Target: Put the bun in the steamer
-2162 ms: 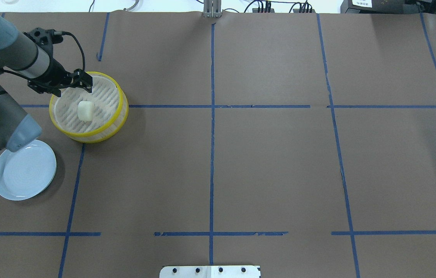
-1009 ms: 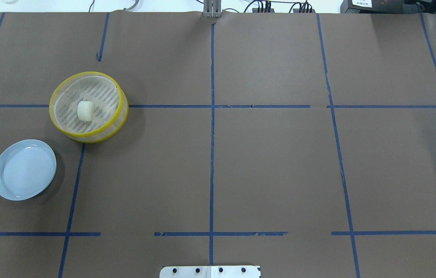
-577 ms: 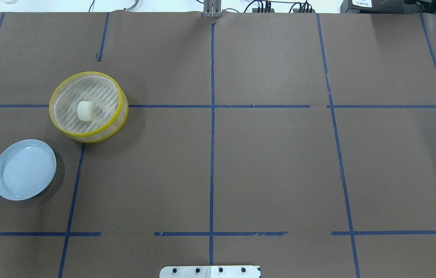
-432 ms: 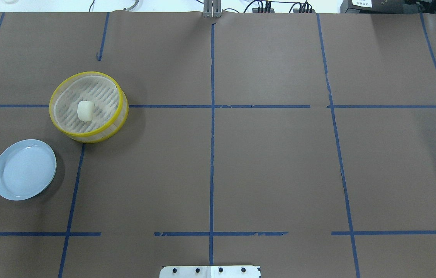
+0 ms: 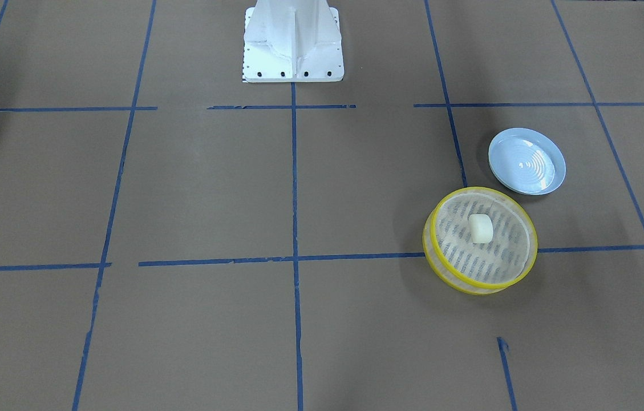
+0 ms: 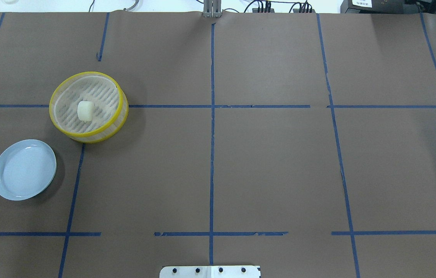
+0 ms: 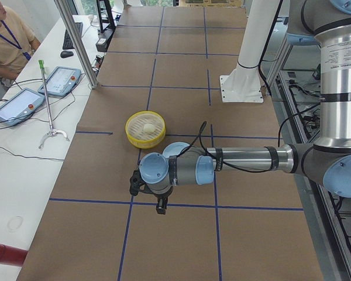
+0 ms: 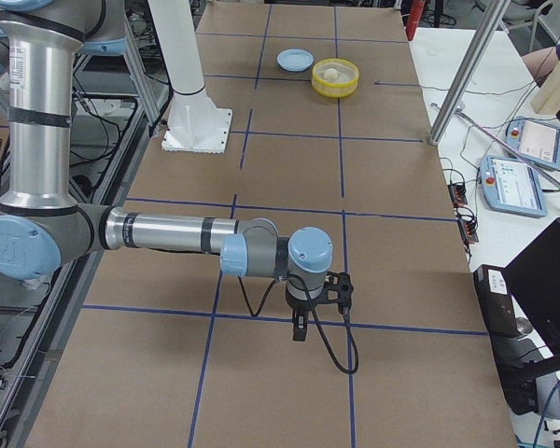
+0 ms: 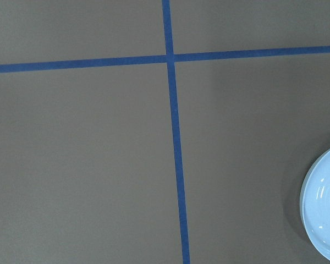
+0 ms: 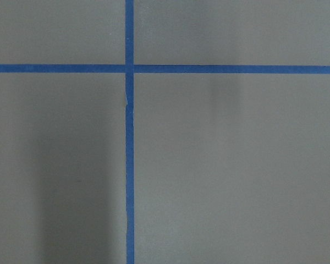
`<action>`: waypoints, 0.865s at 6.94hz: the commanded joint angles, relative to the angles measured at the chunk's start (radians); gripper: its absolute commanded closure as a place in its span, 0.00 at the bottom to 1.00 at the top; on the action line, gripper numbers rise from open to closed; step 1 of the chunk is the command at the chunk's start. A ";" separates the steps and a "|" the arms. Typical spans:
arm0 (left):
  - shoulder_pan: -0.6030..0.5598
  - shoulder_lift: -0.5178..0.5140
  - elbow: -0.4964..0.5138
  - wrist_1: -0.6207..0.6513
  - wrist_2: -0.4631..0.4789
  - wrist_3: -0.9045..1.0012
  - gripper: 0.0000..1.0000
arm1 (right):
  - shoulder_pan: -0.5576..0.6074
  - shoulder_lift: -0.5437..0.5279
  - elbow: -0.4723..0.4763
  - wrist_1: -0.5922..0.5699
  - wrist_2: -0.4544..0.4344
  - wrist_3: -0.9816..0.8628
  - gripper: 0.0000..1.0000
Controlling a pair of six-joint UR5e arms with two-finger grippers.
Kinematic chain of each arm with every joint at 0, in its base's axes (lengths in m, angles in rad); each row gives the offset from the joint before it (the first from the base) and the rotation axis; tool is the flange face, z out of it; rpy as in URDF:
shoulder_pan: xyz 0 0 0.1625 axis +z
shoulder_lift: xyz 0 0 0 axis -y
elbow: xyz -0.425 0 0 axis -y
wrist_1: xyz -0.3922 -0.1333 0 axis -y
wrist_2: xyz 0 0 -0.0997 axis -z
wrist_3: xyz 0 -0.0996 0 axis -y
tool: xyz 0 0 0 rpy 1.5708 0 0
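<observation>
The cream-white bun (image 6: 85,111) lies on the slotted floor of the yellow-rimmed steamer (image 6: 52,112), near its middle. Both also show in the front view: the bun (image 5: 480,228) and the steamer (image 5: 484,285). Neither gripper shows in the overhead or front view. My left gripper (image 7: 162,208) shows only in the left side view, pointing down, well apart from the steamer (image 7: 145,142). My right gripper (image 8: 300,331) shows only in the right side view, far from the steamer (image 8: 336,91). I cannot tell whether either is open or shut.
An empty pale blue plate (image 6: 24,170) sits beside the steamer, nearer the robot, and its edge shows in the left wrist view (image 9: 324,214). The white robot base (image 5: 292,40) stands at the table's middle edge. Blue tape lines cross the brown table cover.
The left arm and gripper, which were at the steamer's rim 2.2 s ago, have left the overhead view. The bun and steamer have not moved.
</observation>
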 commanded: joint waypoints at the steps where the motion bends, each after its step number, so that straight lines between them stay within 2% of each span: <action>1: -0.008 0.004 -0.021 -0.002 0.056 0.011 0.00 | 0.000 0.000 0.000 0.000 0.000 0.000 0.00; 2: -0.008 -0.005 -0.049 0.009 0.170 0.011 0.00 | 0.000 0.000 0.000 0.000 0.000 0.000 0.00; 3: -0.008 -0.003 -0.088 0.028 0.185 0.013 0.00 | 0.000 0.000 0.000 0.000 0.000 0.000 0.00; 4: -0.008 -0.016 -0.090 0.076 0.187 0.013 0.00 | 0.000 0.000 0.000 0.000 0.000 0.000 0.00; 6: -0.011 -0.015 -0.068 0.085 0.176 0.008 0.00 | 0.000 0.000 0.000 0.000 0.000 0.000 0.00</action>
